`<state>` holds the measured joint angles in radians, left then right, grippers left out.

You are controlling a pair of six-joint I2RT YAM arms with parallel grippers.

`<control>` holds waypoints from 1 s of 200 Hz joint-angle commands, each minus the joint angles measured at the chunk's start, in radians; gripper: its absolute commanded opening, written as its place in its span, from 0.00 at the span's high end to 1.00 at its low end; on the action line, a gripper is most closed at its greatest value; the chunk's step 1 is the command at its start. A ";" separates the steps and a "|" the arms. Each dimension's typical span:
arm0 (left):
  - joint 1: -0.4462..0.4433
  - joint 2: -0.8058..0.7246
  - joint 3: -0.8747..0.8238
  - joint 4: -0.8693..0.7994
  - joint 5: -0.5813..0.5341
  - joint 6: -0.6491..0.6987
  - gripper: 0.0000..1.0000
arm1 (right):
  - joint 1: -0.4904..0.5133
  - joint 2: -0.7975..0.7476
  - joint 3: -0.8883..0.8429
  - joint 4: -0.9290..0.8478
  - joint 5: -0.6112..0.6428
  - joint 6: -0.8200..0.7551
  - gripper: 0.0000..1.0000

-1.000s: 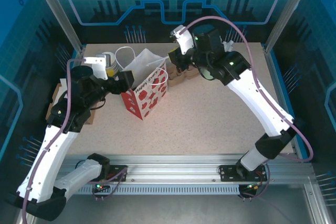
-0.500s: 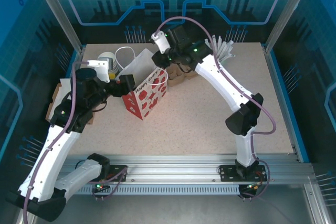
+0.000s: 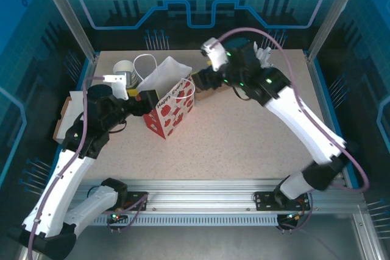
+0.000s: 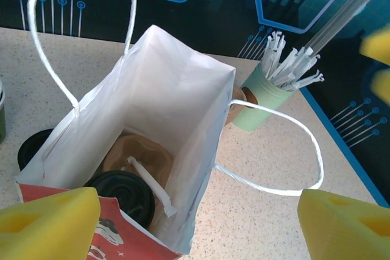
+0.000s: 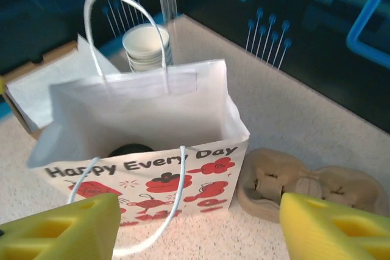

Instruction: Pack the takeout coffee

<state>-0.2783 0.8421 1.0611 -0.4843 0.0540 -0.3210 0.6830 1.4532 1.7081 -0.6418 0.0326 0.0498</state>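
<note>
The takeout coffee stands inside the red-and-white bag [image 3: 172, 106]. Its round black lid [image 4: 122, 194] shows at the bottom beside a brown carrier [image 4: 139, 153], with a white stick [image 4: 148, 182] lying across them. The same lid [image 5: 128, 149] peeks over the printed front of the bag [image 5: 152, 175]; the cup's green body is hidden. My left gripper [image 3: 145, 97] hangs open at the bag's left end, above its near corner [image 4: 198, 229]. My right gripper [image 3: 202, 81] is open and empty [image 5: 198, 229], just right of the bag and facing its printed side.
A stack of white paper cups [image 3: 125, 68] stands behind the bag. Brown cardboard carriers [image 5: 304, 184] lie to the bag's right. A mint-green cup of white sticks [image 4: 263, 105] sits at the back. A black round thing [image 4: 30, 147] lies outside the bag's left wall.
The right arm swung left over the bag's mouth, then drew back to the right. The left gripper shifted slightly and stays at the bag's left end.
</note>
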 commanded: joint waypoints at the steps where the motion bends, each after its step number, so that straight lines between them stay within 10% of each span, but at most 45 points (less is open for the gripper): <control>1: 0.041 -0.025 -0.034 0.050 -0.060 -0.054 0.15 | 0.022 -0.119 -0.203 0.161 0.008 0.020 0.27; 111: 0.701 0.197 -0.210 0.200 0.098 -0.286 0.18 | 0.097 -0.278 -0.548 0.316 -0.086 0.076 0.20; 200: 0.740 0.603 -0.078 0.158 -0.053 -0.197 0.19 | 0.097 -0.343 -0.738 0.382 -0.133 0.106 0.19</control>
<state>0.4667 1.3804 0.8906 -0.3016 0.0505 -0.5709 0.7662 1.1347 0.9936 -0.3298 -0.0673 0.1383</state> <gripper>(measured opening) 0.825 0.808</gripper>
